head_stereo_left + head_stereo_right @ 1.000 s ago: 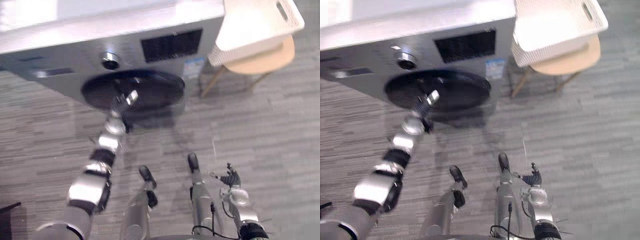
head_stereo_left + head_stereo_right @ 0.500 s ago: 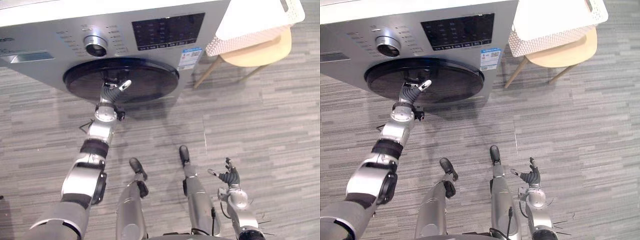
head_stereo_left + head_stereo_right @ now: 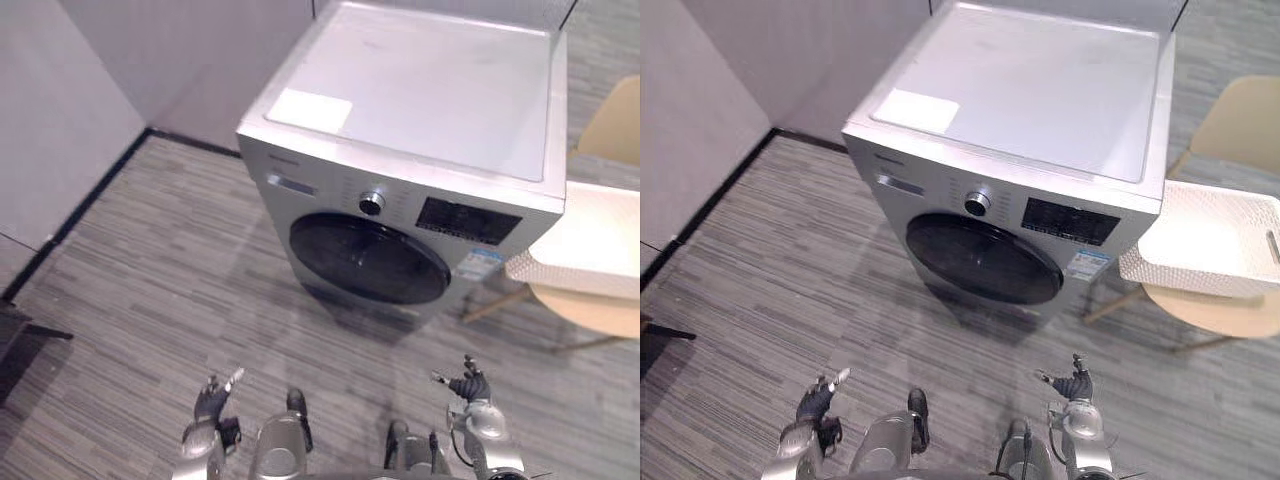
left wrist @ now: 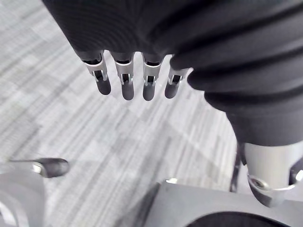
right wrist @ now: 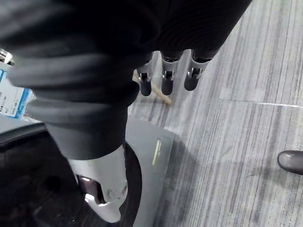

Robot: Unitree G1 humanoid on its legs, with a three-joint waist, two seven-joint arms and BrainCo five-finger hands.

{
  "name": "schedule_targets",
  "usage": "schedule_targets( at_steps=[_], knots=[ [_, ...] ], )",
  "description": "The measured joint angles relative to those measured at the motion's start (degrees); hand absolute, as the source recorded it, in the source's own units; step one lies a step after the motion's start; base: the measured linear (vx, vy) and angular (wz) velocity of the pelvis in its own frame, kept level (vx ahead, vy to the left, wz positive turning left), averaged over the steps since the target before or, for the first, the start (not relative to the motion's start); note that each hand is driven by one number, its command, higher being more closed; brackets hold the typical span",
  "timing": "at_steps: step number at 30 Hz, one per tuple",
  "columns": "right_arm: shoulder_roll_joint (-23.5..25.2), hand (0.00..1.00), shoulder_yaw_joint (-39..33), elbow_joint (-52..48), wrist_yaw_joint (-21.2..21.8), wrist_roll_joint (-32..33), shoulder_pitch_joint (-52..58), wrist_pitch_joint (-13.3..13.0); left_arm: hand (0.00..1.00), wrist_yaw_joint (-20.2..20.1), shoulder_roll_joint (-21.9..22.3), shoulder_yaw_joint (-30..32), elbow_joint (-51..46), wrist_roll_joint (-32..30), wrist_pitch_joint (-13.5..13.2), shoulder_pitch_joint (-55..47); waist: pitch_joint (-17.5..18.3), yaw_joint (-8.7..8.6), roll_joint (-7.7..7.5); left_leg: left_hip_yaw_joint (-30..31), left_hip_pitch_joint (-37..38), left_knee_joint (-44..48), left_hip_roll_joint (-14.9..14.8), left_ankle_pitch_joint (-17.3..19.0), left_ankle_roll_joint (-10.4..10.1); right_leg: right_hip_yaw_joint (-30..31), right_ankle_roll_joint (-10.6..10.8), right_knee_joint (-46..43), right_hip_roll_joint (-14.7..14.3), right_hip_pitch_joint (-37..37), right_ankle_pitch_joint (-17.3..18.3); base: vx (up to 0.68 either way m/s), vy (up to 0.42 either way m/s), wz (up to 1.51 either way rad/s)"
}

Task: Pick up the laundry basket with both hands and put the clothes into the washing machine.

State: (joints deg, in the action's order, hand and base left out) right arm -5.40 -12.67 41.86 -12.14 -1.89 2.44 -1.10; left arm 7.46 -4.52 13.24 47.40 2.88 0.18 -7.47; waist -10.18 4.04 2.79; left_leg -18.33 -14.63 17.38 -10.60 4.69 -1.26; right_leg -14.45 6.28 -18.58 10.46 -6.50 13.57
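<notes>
Nearest, the left robot hand (image 3: 818, 400) and right robot hand (image 3: 1075, 384) are hanging low over the floor, fingers loosely spread, gripping nothing. Farther off, the laundry basket (image 3: 1185, 280) is sitting on a chair (image 3: 1215, 312) just beside the washing machine (image 3: 1020, 130). It is probably light and stiff-walled, best gripped by its end slots. The sticker (image 3: 1091, 264) is showing print too small to read.

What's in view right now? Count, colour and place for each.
washing machine: 1, silver-grey, centre
door: 1, dark, round, on the machine's front, shut
white sheet: 1, on the machine's top, front left corner
laundry basket: 1, white, on the chair; contents cannot be told
chair: 1, light wood, right of the machine
dark object: 1, on the floor far left, unidentifiable
left hand: open, empty, low over the floor
right hand: open, empty, low over the floor
</notes>
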Motion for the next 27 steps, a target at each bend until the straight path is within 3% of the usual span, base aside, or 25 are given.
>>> schedule_targets(
  at_steps=[1,2,4,5,6,7,10,11,12,13,16,18,19,20,21,22,23,24,26,27],
  knots=[
    [0.03,0.0,-0.55,1.18,0.03,0.0,0.37,0.13,0.0,0.0,0.02,0.07,0.8,-0.5,0.17,0.03,0.34,-0.09,-0.54,-2.4,-0.21,0.47,-0.72,0.21,0.33,-1.45,0.4,0.61,0.51,0.46,0.37,0.04,0.048,0.73],
    [0.03,0.0,-0.94,2.77,0.06,0.0,0.64,0.41,0.0,-0.02,0.07,0.27,1.94,-1.4,0.34,0.07,1.31,-0.11,-0.05,-3.73,-0.7,0.59,-0.78,0.23,0.36,-3.06,1.08,1.63,1.22,1.37,0.52,0.1,0.08,0.88],
    [-0.09,0.0,-1.06,5.68,0.12,-0.03,0.2,0.55,0.0,0.0,0.15,0.94,3.26,-1.44,0.58,0.11,1.33,0.05,-1.67,-3.03,-1.05,0.62,0.84,0.92,0.7,-4.36,1.88,3.56,1.76,2.73,0.85,0.13,0.087,0.64],
    [0.04,0.0,-1.02,6.53,0.18,-0.55,-0.03,0.58,0.0,0.01,0.08,1.08,3.95,-1.43,0.61,-0.1,2.05,0.06,-1.46,-2.2,-1.65,1.48,1.71,1.89,0.92,-4.62,2.54,4.68,2.23,4.16,1.21,0.28,0.161,0.61],
    [0.61,0.0,-1.0,7.06,0.62,-1.0,-0.07,0.76,0.0,0.01,0.16,1.33,4.43,-1.42,0.67,-0.53,2.37,0.15,-3.28,-1.14,-2.95,4.83,2.96,4.84,1.47,-5.93,4.4,5.22,3.81,5.54,1.95,0.32,0.161,0.61],
    [0.69,0.0,-0.98,7.16,0.85,-1.02,-0.12,0.97,0.0,0.02,0.19,1.49,4.45,-1.39,0.69,-0.65,2.74,0.32,-3.34,-0.56,-2.98,5.88,3.62,6.31,1.44,-6.09,5.53,4.54,4.27,6.22,1.64,0.37,0.172,0.62],
    [0.72,0.0,-0.52,8.61,1.28,-1.11,-1.01,1.51,0.0,0.11,0.39,1.35,5.2,-1.26,0.73,-1.69,3.58,0.28,-3.73,4.18,-2.34,9.27,5.58,10.16,2.33,-2.83,5.41,-14.43,7.44,1.33,-2.32,0.36,0.167,0.75],
    [0.87,0.0,0.03,8.57,1.32,-1.31,-1.1,1.51,0.0,0.19,0.27,1.35,4.91,-1.17,0.73,-1.61,3.49,0.02,-3.85,6.51,-1.11,9.31,6.31,11.14,2.94,0.54,5.42,-24.12,8.0,-2.47,-8.12,0.43,0.129,1.01],
    [1.2,0.0,0.77,8.57,1.39,-1.86,-1.02,1.51,0.0,0.2,0.5,0.77,4.83,-1.0,0.76,-1.35,3.04,-0.07,-3.33,8.91,0.66,8.78,6.53,12.12,3.62,4.97,5.19,-33.25,6.67,-6.21,-5.66,0.52,0.133,1.15],
    [1.48,0.0,1.39,8.5,1.62,-2.25,-1.08,1.51,0.0,0.27,0.68,0.88,4.61,-0.73,0.75,-1.33,3.15,-0.01,-3.88,10.79,2.68,7.95,7.03,12.81,3.93,6.94,2.81,-37.53,4.64,-8.49,-2.34,0.34,0.019,0.93],
    [2.13,0.0,2.4,6.08,2.33,-2.24,-0.73,1.48,0.0,0.4,1.89,1.09,3.62,-0.01,0.55,-0.94,2.82,-0.09,-3.34,17.13,9.81,3.01,7.94,13.35,3.68,7.95,-1.16,-35.49,-1.67,-15.17,2.87,0.5,-0.058,1.12],
    [2.13,0.0,2.39,3.82,2.35,-2.2,-0.65,1.49,0.0,0.51,3.03,2.22,3.73,0.55,0.52,0.96,2.59,-0.41,-2.98,22.85,12.01,1.11,8.24,13.38,3.6,10.79,-1.39,-28.15,-5.6,-20.55,2.92,0.45,-0.189,1.71],
    [2.21,0.0,4.33,3.84,3.83,-2.21,0.07,1.79,0.0,0.59,3.9,2.9,3.87,1.0,0.45,2.43,2.45,-1.6,-2.84,27.16,12.5,1.11,8.59,13.64,3.11,14.72,-0.13,-20.41,-7.26,-21.98,1.58,0.45,-0.243,2.2],
    [2.97,0.0,4.62,3.8,3.86,-2.2,0.61,1.79,0.0,0.6,4.4,2.95,3.87,1.0,0.39,2.75,2.44,-2.19,-2.92,29.18,12.75,1.61,8.89,14.29,1.96,16.9,0.7,-15.9,-7.75,-21.81,0.5,0.45,-0.283,2.3],
    [3.99,0.0,5.1,3.83,4.06,-2.2,1.49,2.02,0.0,0.59,4.55,2.95,3.77,1.0,0.3,2.77,2.59,-2.51,-4.09,31.74,13.42,2.4,9.84,16.01,-0.36,19.96,0.75,-10.24,-7.08,-20.81,-3.25,0.42,-0.322,2.02],
    [3.81,0.0,6.15,3.89,5.17,-2.37,1.69,2.61,0.0,0.59,5.93,3.05,4.4,0.99,0.04,2.47,2.04,-2.51,-3.49,34.29,14.25,4.98,9.38,18.37,-1.63,18.49,-1.45,-14.41,-6.65,-19.96,-6.3,0.48,-0.36,1.86],
    [3.9,0.0,7.48,3.88,5.96,-2.23,0.51,2.5,0.0,0.65,6.73,3.9,4.19,0.96,-0.11,2.08,2.66,-2.58,-1.88,33.02,11.77,11.04,7.43,18.12,-2.21,14.84,-3.01,-15.21,-6.31,-18.71,-4.4,0.36,-0.277,1.32],
    [4.23,0.0,7.49,3.69,5.87,-2.22,-0.36,2.34,0.0,0.9,6.96,4.53,4.21,0.95,-0.09,1.87,2.88,-3.3,-1.35,31.23,10.0,14.88,6.4,17.73,-2.84,13.17,-3.43,-15.14,-6.33,-17.88,-3.83,0.33,-0.223,0.86],
    [4.64,0.0,7.49,2.47,5.43,-2.29,-1.28,1.36,0.0,1.38,7.82,7.35,4.06,0.82,-0.03,2.15,2.91,-3.15,-0.43,18.71,6.64,24.71,-1.15,15.02,-5.55,8.95,-5.07,-13.47,-8.28,-12.55,-2.6,0.26,-0.154,0.6],
    [4.54,0.0,7.34,2.51,5.33,-2.35,-1.1,1.47,0.0,1.38,7.54,7.34,3.94,0.8,-0.01,2.49,2.66,-3.31,-0.49,16.02,6.27,25.69,-2.6,13.87,-5.55,7.99,-5.09,-12.49,-8.22,-11.21,-2.5,0.18,-0.08,0.65]
  ],
)
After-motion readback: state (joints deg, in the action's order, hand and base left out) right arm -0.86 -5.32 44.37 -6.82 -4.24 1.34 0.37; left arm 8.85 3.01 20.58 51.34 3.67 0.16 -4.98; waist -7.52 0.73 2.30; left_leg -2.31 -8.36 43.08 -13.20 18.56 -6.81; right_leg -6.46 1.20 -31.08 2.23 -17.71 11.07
